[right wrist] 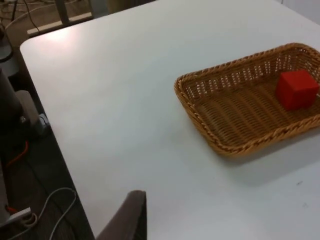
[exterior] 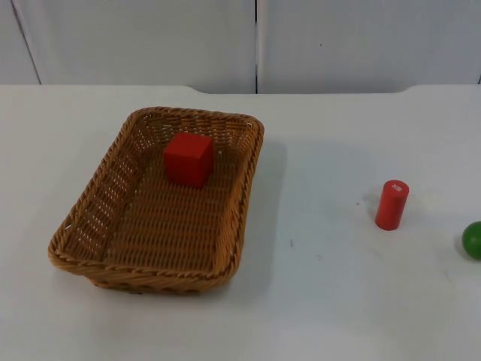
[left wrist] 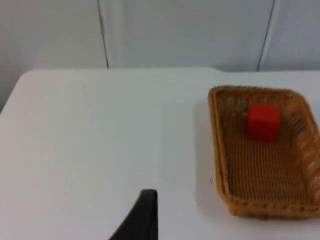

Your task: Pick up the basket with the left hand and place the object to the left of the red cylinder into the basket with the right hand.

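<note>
A woven brown basket (exterior: 161, 229) rests on the white table at centre left. A red cube (exterior: 189, 159) lies inside it, near its far end. A red cylinder (exterior: 391, 204) stands upright on the table well to the right of the basket. My left gripper (left wrist: 146, 215) hangs over bare table, apart from the basket (left wrist: 260, 170) and the cube (left wrist: 263, 121). My right gripper (right wrist: 131, 217) is raised over the table near an edge, far from the basket (right wrist: 235, 112) and the cube (right wrist: 297, 89). Neither gripper holds anything that I can see.
A green round object (exterior: 473, 240) sits at the right border of the top view, just past the cylinder. The grey partition wall (exterior: 255, 41) closes the table's far side. Beyond the table edge in the right wrist view are floor and cables (right wrist: 30, 200).
</note>
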